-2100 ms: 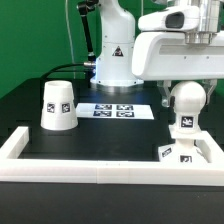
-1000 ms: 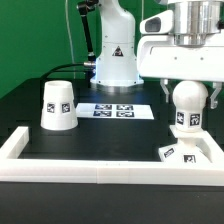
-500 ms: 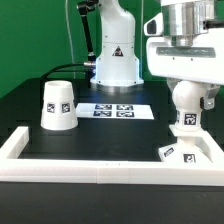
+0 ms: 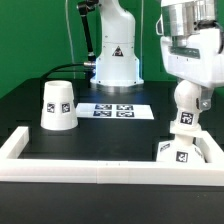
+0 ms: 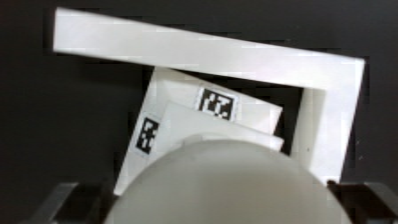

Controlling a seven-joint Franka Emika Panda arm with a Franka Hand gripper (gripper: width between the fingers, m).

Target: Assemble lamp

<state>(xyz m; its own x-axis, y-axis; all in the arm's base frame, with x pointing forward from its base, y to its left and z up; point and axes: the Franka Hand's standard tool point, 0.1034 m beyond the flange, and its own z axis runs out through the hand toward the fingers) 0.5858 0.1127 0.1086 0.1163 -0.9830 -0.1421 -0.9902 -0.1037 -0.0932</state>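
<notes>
The bulb (image 4: 186, 108) stands with its stem down on the flat square base (image 4: 176, 152), leaning slightly. The base lies skewed in the corner of the rail frame at the exterior view's right. My gripper (image 4: 190, 96) comes down from above and is shut on the bulb's round head. In the wrist view the bulb head (image 5: 222, 180) fills the space between my fingers (image 5: 71, 205). The tagged base (image 5: 199, 118) shows beyond it. The cup-shaped shade (image 4: 57, 105) stands mouth down at the exterior view's left, far from my gripper.
The white rail frame (image 4: 95, 166) runs along the front and turns back on both sides, and its corner (image 5: 302, 70) hems in the base. The marker board (image 4: 118, 110) lies in the middle. The robot's base (image 4: 116, 60) stands behind it.
My wrist has turned about its vertical axis with the bulb in the jaws. The bulb now leans a little, and the base has shifted slightly in the frame corner.
</notes>
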